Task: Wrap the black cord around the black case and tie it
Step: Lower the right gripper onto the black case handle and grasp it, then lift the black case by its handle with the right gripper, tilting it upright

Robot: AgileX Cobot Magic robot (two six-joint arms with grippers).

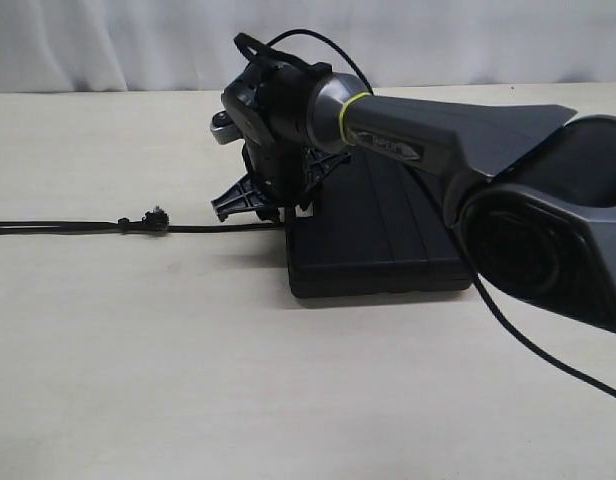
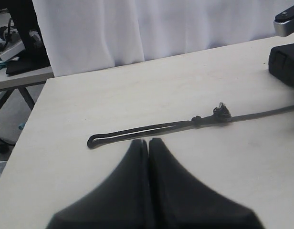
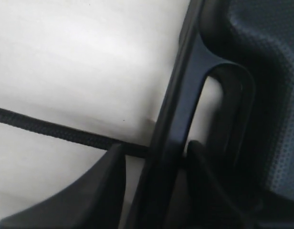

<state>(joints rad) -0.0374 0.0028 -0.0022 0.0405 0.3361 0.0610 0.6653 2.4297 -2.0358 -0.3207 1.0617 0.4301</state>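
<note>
table (image 1: 138, 350): pale, bare wood-look top, white curtain (image 1: 108, 40) behind it
right arm (image 1: 468, 140): comes in from the right of the exterior view, stretched low over the black case, wrist bent down at the case's left edge
black case (image 1: 378, 240): lies flat on the table, centre-right in the exterior view, handle (image 3: 185, 86) on its left edge; no cord around it
right gripper (image 3: 154, 152): pointing down at the handle, jaws apart, one finger on each side of the handle bar; a strip of table shows between one finger and the bar, so not clamped
left gripper (image 2: 149, 141): out of the exterior view; wrist view shows it above the table, jaws pressed together, nothing held, tips near the cord's looped end
black cord (image 1: 68, 226): stretched straight on the table left of the case, reaching the handle; far end doubled back
knot (image 1: 153, 218): frayed lump on the cord, between the loop and the case
counts: 1 case, 1 cord, 1 knot, 2 grippers, 1 arm in the exterior view
</note>
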